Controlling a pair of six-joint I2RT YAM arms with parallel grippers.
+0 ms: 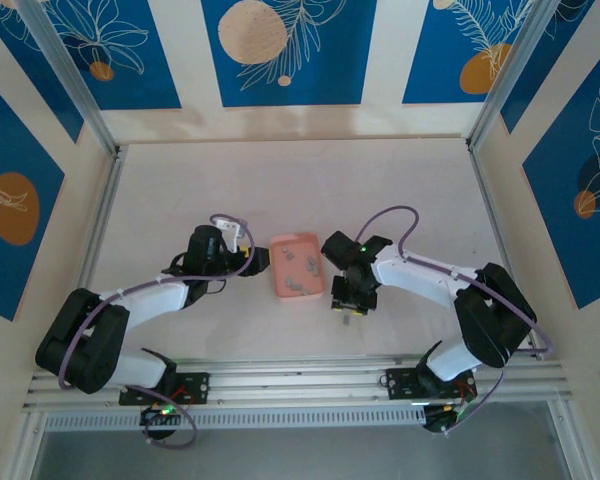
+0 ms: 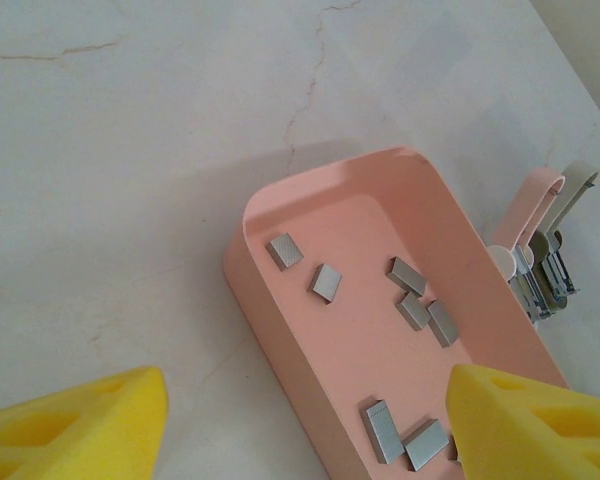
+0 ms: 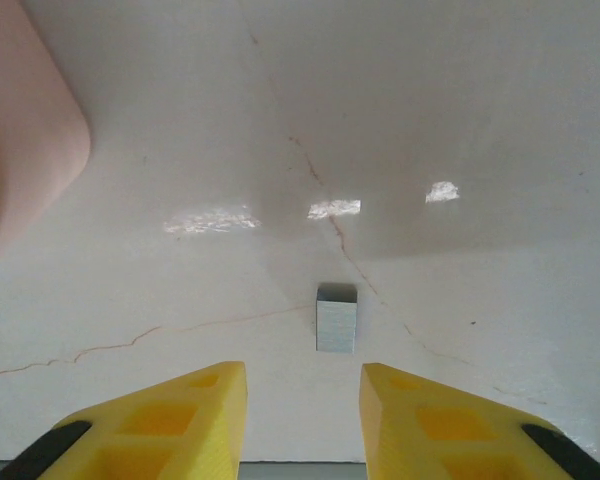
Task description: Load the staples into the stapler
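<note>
The salmon-pink tray holds several small grey staple strips. My left gripper is open and wide, with one yellow finger outside the tray's near wall and the other finger over the tray floor. Beyond the tray's far wall lies the stapler, pink and grey with bare metal inside. One loose staple strip lies on the table just ahead of my right gripper, which is open and holds nothing.
The white marbled table has thin cracks in its pattern. A corner of the pink tray shows at the upper left of the right wrist view. Metal rails run along the near edge.
</note>
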